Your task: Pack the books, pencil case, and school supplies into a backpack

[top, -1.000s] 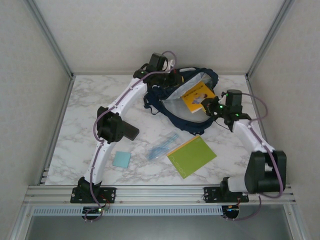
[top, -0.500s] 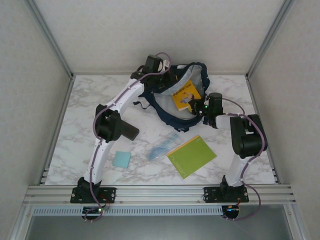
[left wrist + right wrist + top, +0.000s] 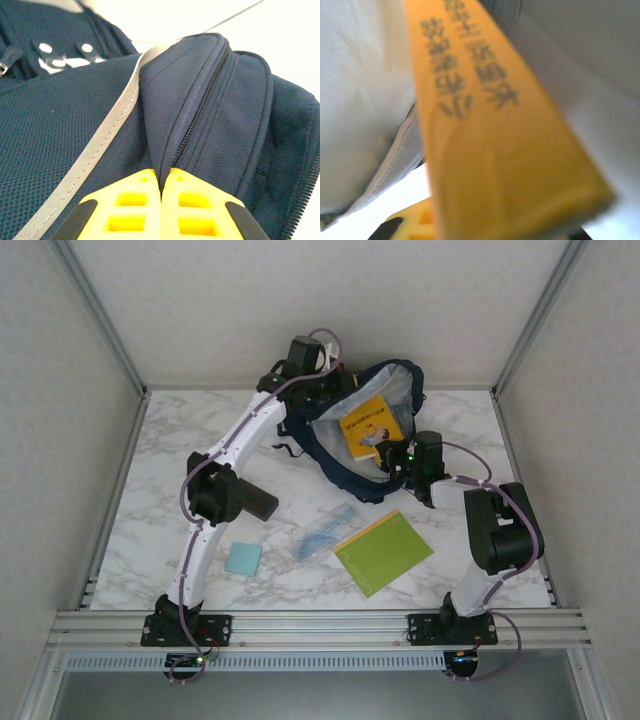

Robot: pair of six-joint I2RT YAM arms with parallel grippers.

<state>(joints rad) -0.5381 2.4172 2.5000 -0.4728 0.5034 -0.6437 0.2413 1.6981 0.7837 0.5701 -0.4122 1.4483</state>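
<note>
Gaping navy backpack (image 3: pixel 347 478), orange-yellow cartoon book (image 3: pixel 370 427) in its mouth.

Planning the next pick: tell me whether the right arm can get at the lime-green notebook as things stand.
Probably not yet: the right pincer is shut on the orange-yellow book at the backpack's mouth. The notebook itself lies uncovered nearby.

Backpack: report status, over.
Left hand shut on backpack fabric. Right hand shut on orange book, in the open mouth. Green notebook, packet, blue pad on table.

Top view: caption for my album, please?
Left end effector holds backpack open; right end effector holds orange book inside it.
</note>
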